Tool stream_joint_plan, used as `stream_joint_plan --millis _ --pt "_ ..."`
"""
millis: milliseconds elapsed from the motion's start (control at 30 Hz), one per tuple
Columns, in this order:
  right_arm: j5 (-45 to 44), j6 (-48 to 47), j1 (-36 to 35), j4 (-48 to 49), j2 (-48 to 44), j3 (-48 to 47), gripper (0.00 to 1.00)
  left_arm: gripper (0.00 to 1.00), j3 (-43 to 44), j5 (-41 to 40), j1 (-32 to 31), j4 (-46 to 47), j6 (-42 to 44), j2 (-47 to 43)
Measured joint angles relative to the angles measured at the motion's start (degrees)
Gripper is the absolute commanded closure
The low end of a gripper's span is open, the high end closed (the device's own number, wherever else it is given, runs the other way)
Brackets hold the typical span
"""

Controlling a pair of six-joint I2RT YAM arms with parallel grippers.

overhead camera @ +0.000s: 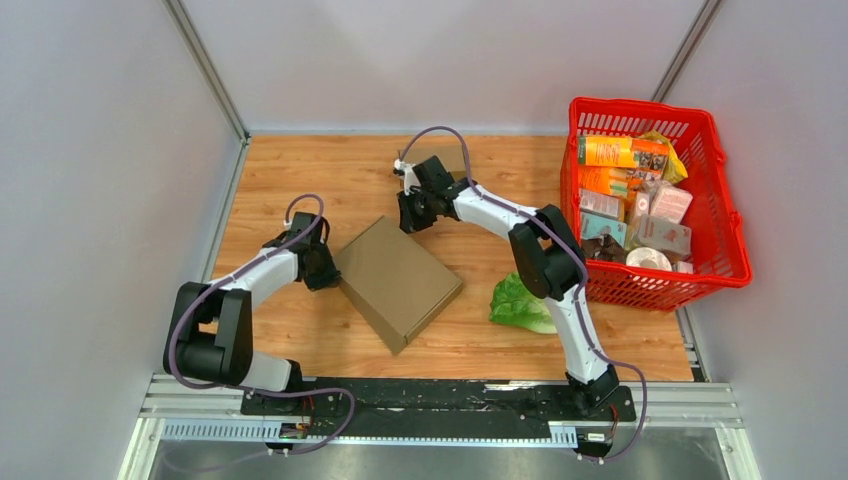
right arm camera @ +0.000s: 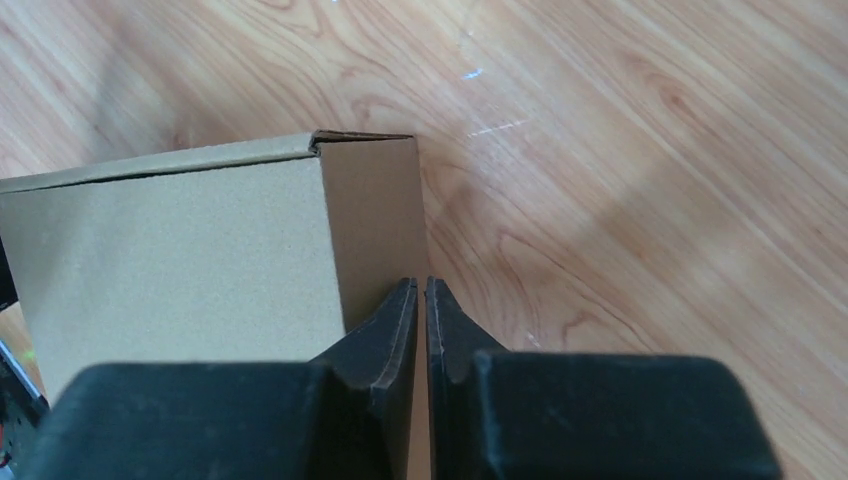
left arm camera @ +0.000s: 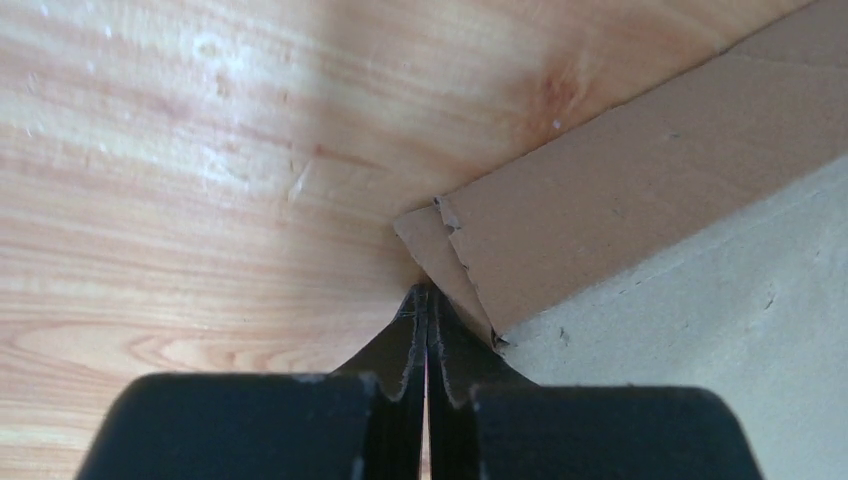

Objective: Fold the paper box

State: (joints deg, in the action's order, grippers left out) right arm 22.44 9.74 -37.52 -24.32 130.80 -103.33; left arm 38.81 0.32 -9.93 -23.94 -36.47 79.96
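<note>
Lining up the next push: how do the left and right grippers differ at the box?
The left gripper meets the box at its left corner; the right gripper is at the far corner. The left arm is bent short, the right arm stretched out. Both jaws are together, gripping nothing.

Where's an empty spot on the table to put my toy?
Bare wood at the far left corner, behind the left gripper; also between the right gripper and the red basket. Crowded around the cardboard box, by the lettuce, and inside the basket.

Wooden table (overhead camera: 300, 170) carries brown paper box (overhead camera: 398, 280), lettuce leaf (overhead camera: 520, 303), red basket (overhead camera: 650, 290).
</note>
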Motion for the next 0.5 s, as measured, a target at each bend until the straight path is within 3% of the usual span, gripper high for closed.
stream_joint_plan --millis 233,400,500 --pt "-2.91 2.32 0.83 -3.61 -0.09 -0.90 0.85 0.86 2.93 -2.38 0.52 -1.86 1.11 0.96" --pt "-3.13 1.22 1.70 -7.37 -0.02 -1.20 0.86 0.98 2.89 -2.80 4.09 -3.30 0.50 -3.10" --pt "-3.52 0.92 1.84 -8.87 0.37 -2.71 0.86 1.00 3.78 -3.02 5.75 -4.87 0.63 -1.70"
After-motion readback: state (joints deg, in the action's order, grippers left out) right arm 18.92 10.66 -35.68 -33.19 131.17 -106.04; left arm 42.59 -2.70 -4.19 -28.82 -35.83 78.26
